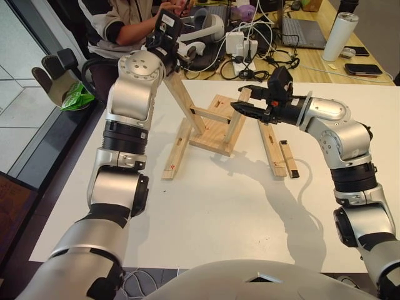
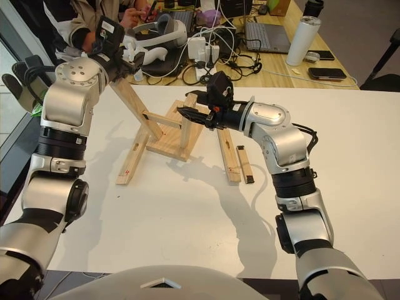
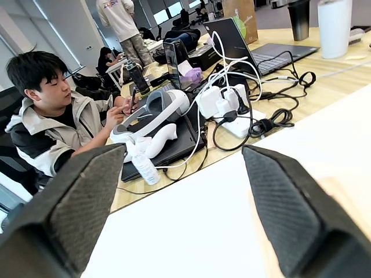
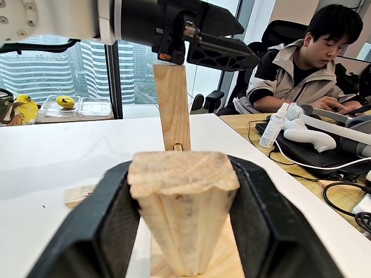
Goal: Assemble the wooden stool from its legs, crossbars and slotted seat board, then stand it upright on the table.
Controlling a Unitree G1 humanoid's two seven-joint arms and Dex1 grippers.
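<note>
**Half-built stool upside down on white table**

The table [image 1: 206,219] carries loose legs [image 1: 272,150] on its right side. Mid-table, the seat board [image 1: 215,128] lies flat. The right gripper [image 1: 237,107] clamps one upright leg [image 1: 235,131]. The left gripper [image 3: 182,153] gapes wide at a slanted leg [image 1: 184,100]. Behind stands a desk [image 1: 312,62] with cables [image 1: 250,62] and a laptop [image 1: 300,31].

**Tally: seven wooden pieces in play**

One slotted seat board [image 1: 215,133]. Up off the table [image 1: 219,212], two: one leg [image 1: 235,130] clamped in the jaws of the right gripper [image 4: 184,202], another leg [image 1: 186,103] with its top end right at the jaws of the left gripper [image 3: 185,197]. One crossbar [image 1: 212,116], between the two sets of jaws. Lying flat, three: one long stick [image 1: 175,156] below the left jaws, another long stick [image 1: 270,150] and one short stick [image 1: 289,160] below the right jaws.
</note>
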